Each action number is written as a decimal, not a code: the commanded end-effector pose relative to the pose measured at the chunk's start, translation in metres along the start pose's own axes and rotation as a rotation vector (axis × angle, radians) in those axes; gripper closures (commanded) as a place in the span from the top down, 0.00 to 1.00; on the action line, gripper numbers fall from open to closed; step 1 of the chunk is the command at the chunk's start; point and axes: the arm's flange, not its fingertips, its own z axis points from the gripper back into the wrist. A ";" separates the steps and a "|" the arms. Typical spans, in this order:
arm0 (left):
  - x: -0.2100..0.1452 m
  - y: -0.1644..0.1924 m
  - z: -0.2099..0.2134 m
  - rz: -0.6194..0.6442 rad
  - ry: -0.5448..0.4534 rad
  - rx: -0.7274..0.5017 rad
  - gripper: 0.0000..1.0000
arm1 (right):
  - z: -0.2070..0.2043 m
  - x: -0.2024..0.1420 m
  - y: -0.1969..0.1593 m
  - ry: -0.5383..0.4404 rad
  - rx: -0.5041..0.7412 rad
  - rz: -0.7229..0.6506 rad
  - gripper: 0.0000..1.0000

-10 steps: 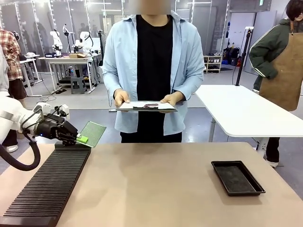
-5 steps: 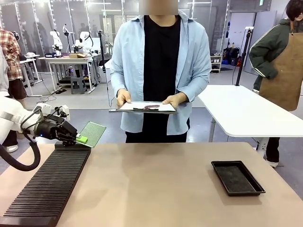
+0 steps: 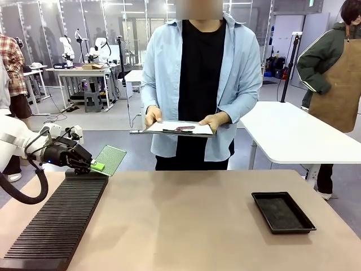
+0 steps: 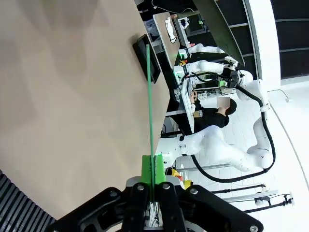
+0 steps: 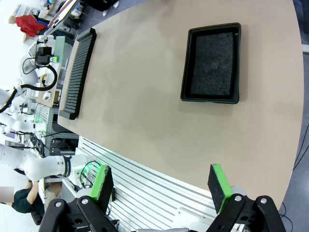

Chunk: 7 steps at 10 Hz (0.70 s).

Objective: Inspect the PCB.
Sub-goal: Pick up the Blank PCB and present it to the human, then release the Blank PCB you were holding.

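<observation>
Left pincer (image 3: 96, 165) had its green pads pressed together on one edge of the PCB (image 3: 110, 158). The board stuck out past the fingertips, tilted, just above the far end of the black slotted rack (image 3: 56, 220) that lay under the pincer. In its wrist view I saw the board edge-on, a thin green line running straight out from between the pads (image 4: 146, 169) over the table (image 4: 72, 96).

My right pincer (image 5: 161, 184) hung high over the table's near edge, fingers spread wide. The shallow black tray (image 5: 212, 63) lay ahead of it, with the rack farther off beyond.

Beyond the table's far edge, to the right of the left pincer, well apart from the board, a person held a clipboard (image 3: 179, 129) in both hands.
</observation>
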 end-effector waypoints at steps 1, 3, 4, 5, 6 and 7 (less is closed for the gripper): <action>0.000 -0.004 -0.001 -0.004 -0.004 0.010 0.00 | 0.002 0.000 -0.001 0.001 0.005 0.016 1.00; 0.000 -0.004 -0.001 -0.004 -0.004 0.010 0.00 | 0.002 0.000 -0.001 0.001 0.005 0.016 1.00; 0.000 -0.004 -0.001 -0.004 -0.004 0.010 0.00 | 0.002 0.000 -0.001 0.001 0.005 0.016 1.00; 0.000 -0.004 -0.001 -0.004 -0.004 0.010 0.00 | 0.002 0.000 -0.001 0.001 0.005 0.016 1.00; 0.000 -0.004 -0.001 -0.004 -0.004 0.010 0.00 | 0.002 0.000 -0.001 0.001 0.005 0.016 1.00; 0.000 -0.004 -0.001 -0.004 -0.004 0.010 0.00 | 0.002 0.000 -0.001 0.001 0.005 0.016 1.00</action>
